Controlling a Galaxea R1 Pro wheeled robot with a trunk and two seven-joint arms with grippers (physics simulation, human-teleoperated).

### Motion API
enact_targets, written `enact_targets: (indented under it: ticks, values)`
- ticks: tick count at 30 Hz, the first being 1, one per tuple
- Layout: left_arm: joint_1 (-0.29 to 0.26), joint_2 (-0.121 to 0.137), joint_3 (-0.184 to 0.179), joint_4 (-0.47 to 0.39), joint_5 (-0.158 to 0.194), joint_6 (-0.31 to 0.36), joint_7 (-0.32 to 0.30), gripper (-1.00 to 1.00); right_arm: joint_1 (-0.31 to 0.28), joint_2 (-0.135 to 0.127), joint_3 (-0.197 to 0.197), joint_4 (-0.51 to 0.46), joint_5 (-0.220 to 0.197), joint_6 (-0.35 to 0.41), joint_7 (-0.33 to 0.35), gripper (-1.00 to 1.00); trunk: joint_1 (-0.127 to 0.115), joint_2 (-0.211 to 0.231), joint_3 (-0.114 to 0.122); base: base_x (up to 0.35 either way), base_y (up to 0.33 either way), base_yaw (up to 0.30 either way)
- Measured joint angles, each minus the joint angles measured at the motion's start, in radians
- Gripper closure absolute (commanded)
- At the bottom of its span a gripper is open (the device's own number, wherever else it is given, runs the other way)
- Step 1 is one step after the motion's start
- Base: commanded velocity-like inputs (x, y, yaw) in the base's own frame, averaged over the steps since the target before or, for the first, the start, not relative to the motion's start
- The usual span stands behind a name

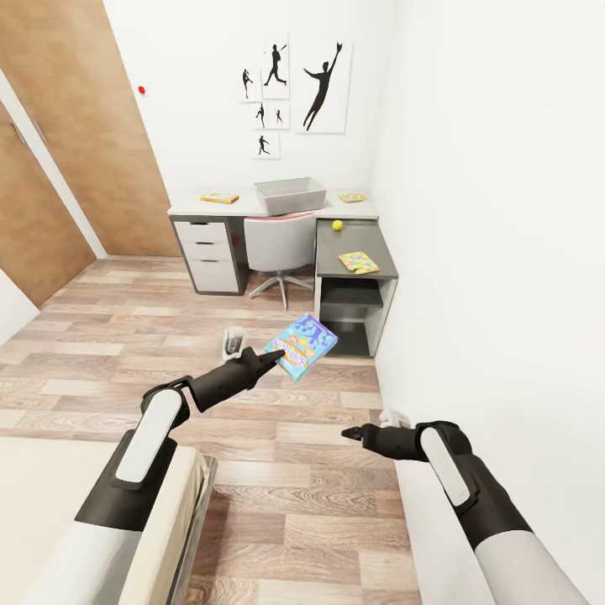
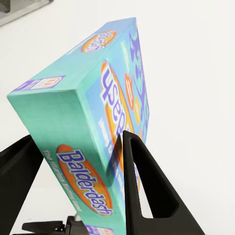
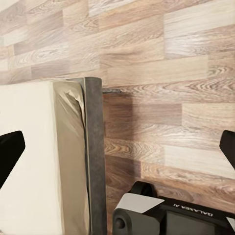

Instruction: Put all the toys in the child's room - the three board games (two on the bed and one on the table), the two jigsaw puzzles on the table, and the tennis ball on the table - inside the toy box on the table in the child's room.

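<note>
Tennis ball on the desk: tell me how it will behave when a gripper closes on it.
The tennis ball is round and sits loose on the flat desk, so a nudge would probably send it rolling, perhaps off the edge. It looks small beside the toy box, so likely light. Its curved sides could slip from flat fingers unless squeezed across the middle.

1. White walls; black silhouette posters [image 1: 294,88] hang on the far wall above the worktop.
2. Wood-plank floor [image 1: 126,336], brown and grey tones.
3. L-shaped grey worktop [image 1: 361,244] in the far right corner, white drawers [image 1: 206,252] at its left end, open shelves [image 1: 351,315] at its right.
4. Grey swivel chair [image 1: 277,248] tucked under.
5. Wooden wardrobe doors [image 1: 76,126] on left wall.
6. Bed [image 1: 50,504] with beige mattress and grey frame, near left.
7. Even, soft light.
</note>
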Motion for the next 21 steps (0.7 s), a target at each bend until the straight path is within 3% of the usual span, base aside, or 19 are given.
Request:
enact_targets:
  ticks: [7, 21]
  values:
    - [0.000, 0.000, 0.000, -0.005, 0.000, 0.000, 0.001, 1.00, 0.000, 0.002, 0.003, -0.003, 0.002, 0.004, 0.003, -1.00, 0.000, 0.000, 0.000, 0.193, 0.000, 0.000]
    - [0.000, 0.000, 0.000, -0.005, -0.004, 0.000, 0.002, 1.00, 0.000, 0.003, 0.003, -0.016, 0.002, 0.009, 0.001, -1.00, -0.001, 0.000, 0.000, 0.315, 0.000, -0.047]
